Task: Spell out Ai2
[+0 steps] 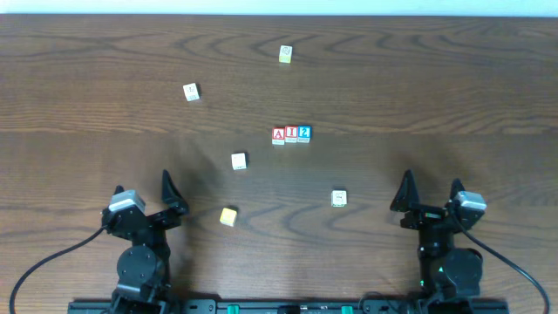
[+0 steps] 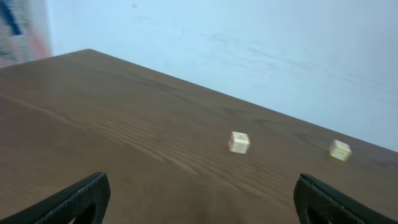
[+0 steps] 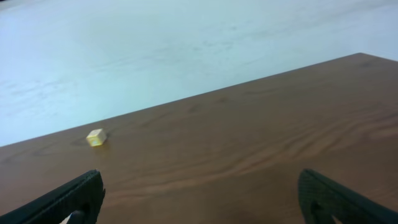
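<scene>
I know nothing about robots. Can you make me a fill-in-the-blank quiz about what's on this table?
1. The row of blocks at the middle of the table holds ___ blocks.
2. The blue block at the row's right end shows the character ___.
3. The left tool and the right tool both stand ___, holding nothing.
Missing words: three; 2; open.
</scene>
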Tool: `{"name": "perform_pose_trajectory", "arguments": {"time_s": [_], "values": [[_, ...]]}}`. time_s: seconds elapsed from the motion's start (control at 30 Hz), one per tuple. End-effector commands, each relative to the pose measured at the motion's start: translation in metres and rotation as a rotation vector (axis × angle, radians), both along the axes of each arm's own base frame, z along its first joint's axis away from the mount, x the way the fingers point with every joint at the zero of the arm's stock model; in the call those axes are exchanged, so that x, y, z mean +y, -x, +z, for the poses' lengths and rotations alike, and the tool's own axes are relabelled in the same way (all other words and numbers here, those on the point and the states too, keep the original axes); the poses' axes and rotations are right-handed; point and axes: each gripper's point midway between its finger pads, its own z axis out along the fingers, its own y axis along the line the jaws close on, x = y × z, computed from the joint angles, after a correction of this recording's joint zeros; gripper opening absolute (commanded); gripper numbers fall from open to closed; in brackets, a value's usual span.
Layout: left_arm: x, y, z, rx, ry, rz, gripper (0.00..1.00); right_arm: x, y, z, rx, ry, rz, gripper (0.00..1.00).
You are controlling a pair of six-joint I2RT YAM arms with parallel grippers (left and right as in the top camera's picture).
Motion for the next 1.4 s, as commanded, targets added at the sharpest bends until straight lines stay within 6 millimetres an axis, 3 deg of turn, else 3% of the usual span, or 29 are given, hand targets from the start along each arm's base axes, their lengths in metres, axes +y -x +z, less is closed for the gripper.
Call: {"name": "perform_pose_trajectory", "arguments": {"time_s": [0.0, 0.17, 1.37], "values": [[0.02, 0.003, -0.017, 0.035, 0.001, 0.094, 0.95, -0.011, 0.0, -0.009, 0.016, -0.001, -0.046, 0.99], [0.048, 0.01, -0.017, 0.035, 0.003, 0.213, 0.95, -0.02, 0.001, -0.008, 0.015, -0.001, -0.084, 0.99], [0.048, 0.01, -0.018, 0.036, 0.003, 0.214, 0.95, -0.02, 0.001, -0.009, 0.016, -0.002, -0.084, 0.99]]}}
